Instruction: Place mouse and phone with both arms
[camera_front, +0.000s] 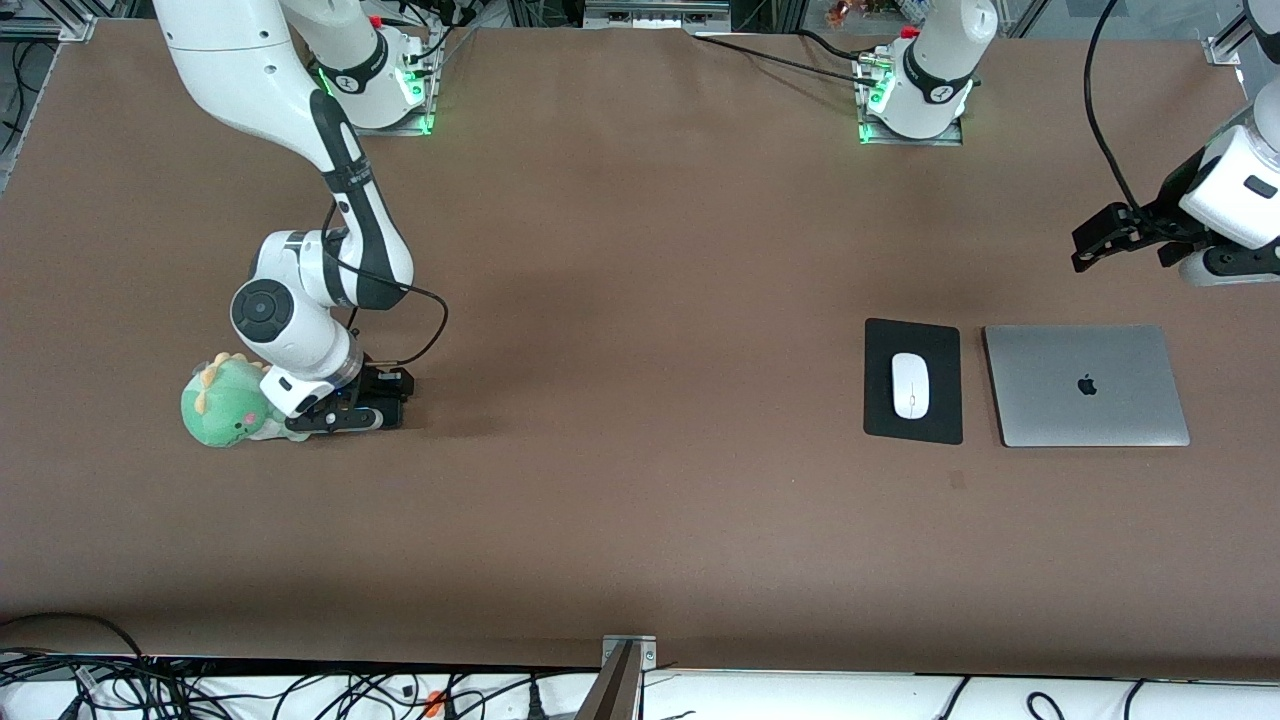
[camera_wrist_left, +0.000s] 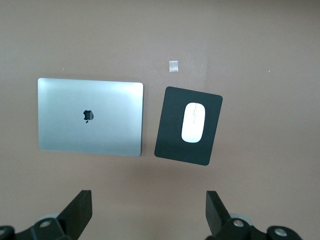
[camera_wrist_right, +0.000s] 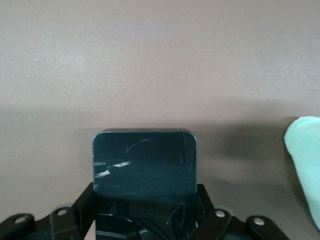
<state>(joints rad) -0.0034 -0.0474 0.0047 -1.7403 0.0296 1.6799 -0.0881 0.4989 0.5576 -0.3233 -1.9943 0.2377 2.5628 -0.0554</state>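
Two claws I'm watching: right claw (camera_wrist_right: 145, 220) pinching the phone (camera_wrist_right: 144, 175) beside the plush dinosaur (camera_front: 222, 402), left claw (camera_wrist_left: 147, 212) spread above the mouse (camera_wrist_left: 193, 122).

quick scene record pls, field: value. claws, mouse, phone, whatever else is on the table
left claw: open, empty, up over the table's left-arm end
right claw: shut on the phone, low beside the plush toy
phone: black slab, between the right claw's fingers
mouse: white, resting on the mouse pad
mouse pad: black, beside the laptop
laptop: silver, closed, flat
plush toy: green, toward the right arm's end
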